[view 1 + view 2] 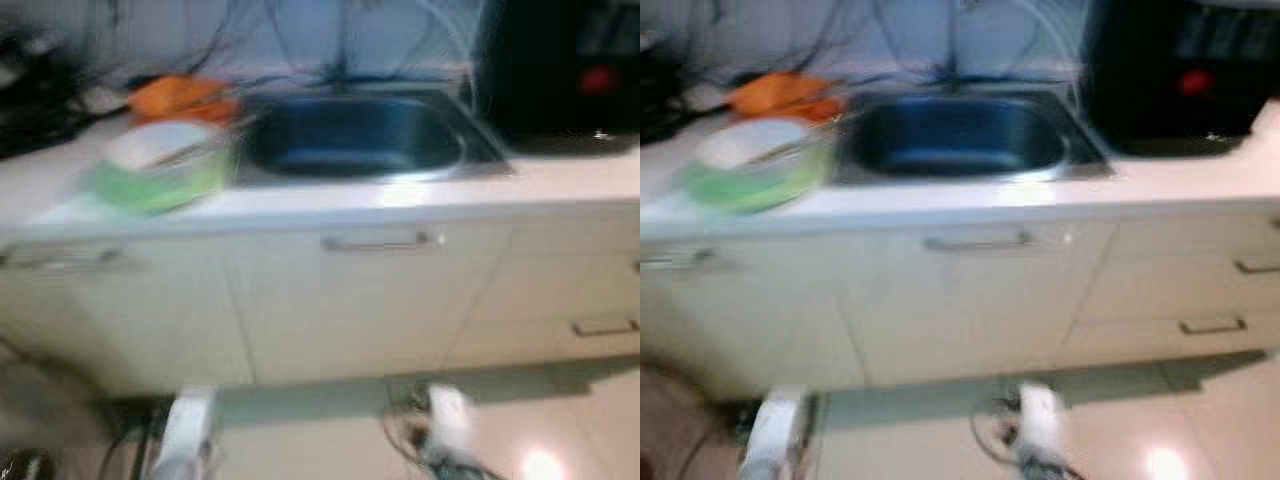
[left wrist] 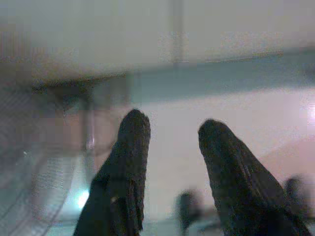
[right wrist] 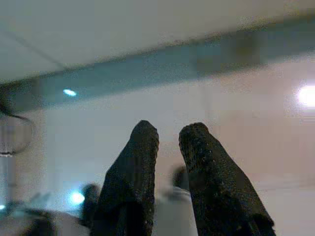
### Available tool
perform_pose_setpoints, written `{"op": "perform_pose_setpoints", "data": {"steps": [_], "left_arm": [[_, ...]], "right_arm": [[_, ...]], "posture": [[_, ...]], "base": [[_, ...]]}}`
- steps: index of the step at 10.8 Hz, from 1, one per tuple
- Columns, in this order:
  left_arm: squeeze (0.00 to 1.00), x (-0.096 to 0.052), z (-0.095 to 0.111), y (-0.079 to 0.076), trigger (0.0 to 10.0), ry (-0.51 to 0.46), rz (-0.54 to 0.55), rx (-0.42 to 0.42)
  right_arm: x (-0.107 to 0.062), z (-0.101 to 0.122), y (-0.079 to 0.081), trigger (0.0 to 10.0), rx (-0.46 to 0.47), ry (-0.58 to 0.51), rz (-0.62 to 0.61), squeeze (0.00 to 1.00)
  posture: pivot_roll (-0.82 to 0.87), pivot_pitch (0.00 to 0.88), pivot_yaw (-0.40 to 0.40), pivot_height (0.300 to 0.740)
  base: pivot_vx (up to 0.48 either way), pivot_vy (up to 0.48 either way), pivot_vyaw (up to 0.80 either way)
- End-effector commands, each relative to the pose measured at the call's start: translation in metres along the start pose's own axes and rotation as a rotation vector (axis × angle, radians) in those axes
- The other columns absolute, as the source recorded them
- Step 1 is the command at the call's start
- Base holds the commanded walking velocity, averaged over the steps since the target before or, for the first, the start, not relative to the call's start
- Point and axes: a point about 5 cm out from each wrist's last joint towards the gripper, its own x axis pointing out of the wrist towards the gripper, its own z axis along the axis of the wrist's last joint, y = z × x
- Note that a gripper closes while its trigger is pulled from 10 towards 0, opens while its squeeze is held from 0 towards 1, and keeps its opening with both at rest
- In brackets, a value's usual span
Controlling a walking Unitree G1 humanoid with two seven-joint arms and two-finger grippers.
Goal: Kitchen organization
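Both my claws (image 2: 170,132) (image 3: 167,135) hang apart, empty; despite the blur I can see the bowl (image 1: 165,165) on the worktop (image 1: 560,180), well away from them.

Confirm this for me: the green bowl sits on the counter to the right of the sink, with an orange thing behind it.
Not quite. The green bowl sits on the counter to the left of the sink, not the right. The orange thing does lie behind it. The left eye view shows this, though it is blurred.
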Motion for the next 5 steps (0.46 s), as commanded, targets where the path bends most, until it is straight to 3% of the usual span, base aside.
{"op": "perform_pose_setpoints", "data": {"steps": [1,5], "left_arm": [[0.00,-0.0035,-0.0135,0.0114,10.0,0.040,0.024,0.004],[0.00,-0.0032,-0.0123,0.0114,10.0,0.037,0.024,0.003]], "right_arm": [[0.0037,0.0099,0.0120,10.0,-0.002,-0.026,0.027,0.00],[0.0037,0.0100,0.0116,10.0,0.005,-0.026,0.023,0.00]], "posture": [[0.17,0.000,-0.004,0.740],[0.16,0.002,-0.002,0.740]], "base": [[0.364,0.000,0.00],[0.362,0.000,0.00]]}}
